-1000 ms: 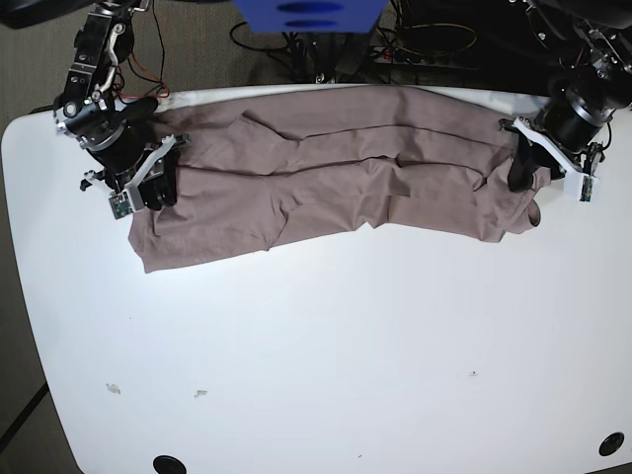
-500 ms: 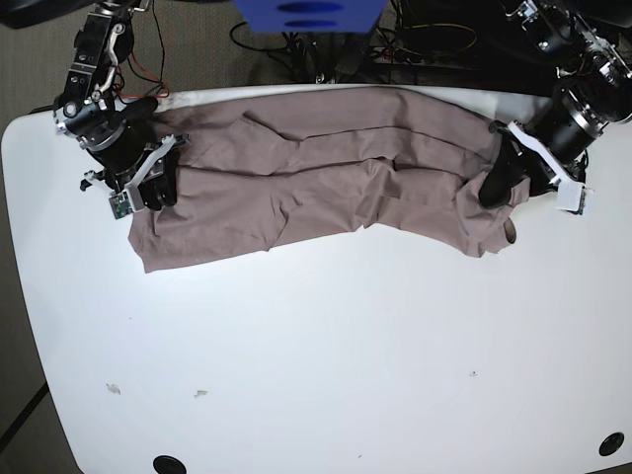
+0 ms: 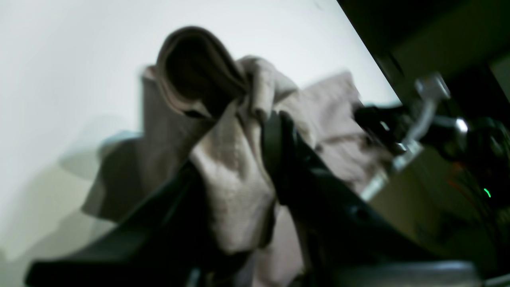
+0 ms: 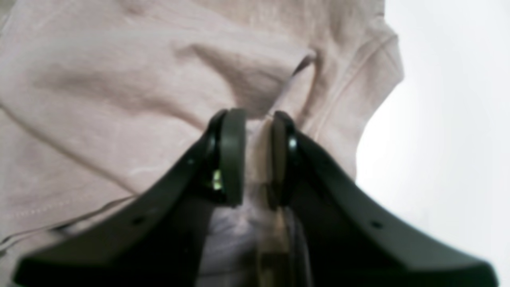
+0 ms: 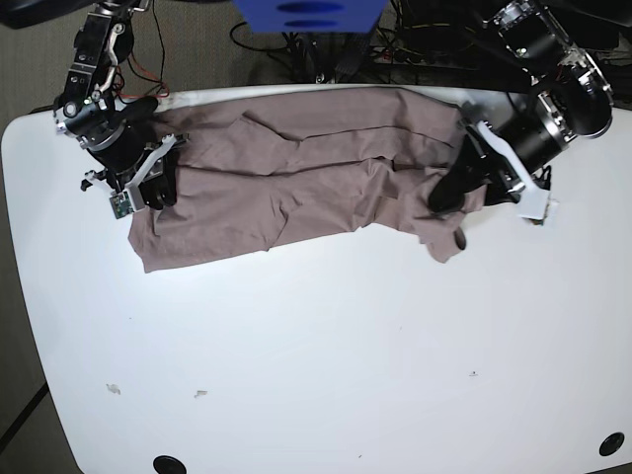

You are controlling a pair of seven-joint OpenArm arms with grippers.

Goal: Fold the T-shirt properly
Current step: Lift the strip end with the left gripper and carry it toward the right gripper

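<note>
While the cloth lies bunched along the far edge: views run base, left wrist, right wrist
Base: T-shirt [image 5: 296, 178] spread lengthwise on the white table [image 5: 326, 346]; left gripper [image 5: 446, 197] lifts its end into a hanging bunch; right gripper [image 5: 156, 188] sits on the opposite end
Left wrist: dark fingers [image 3: 279, 159] clamped on a gathered fold of mauve fabric, blurred
Right wrist: jaws nearly together, closing on a ridge of shirt between the pads [image 4: 233, 155]

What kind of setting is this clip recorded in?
Probably a robotics lab bench: a bare white rounded table, loose black cables on the floor behind it, and two arms working a dusty mauve cotton T-shirt.
</note>
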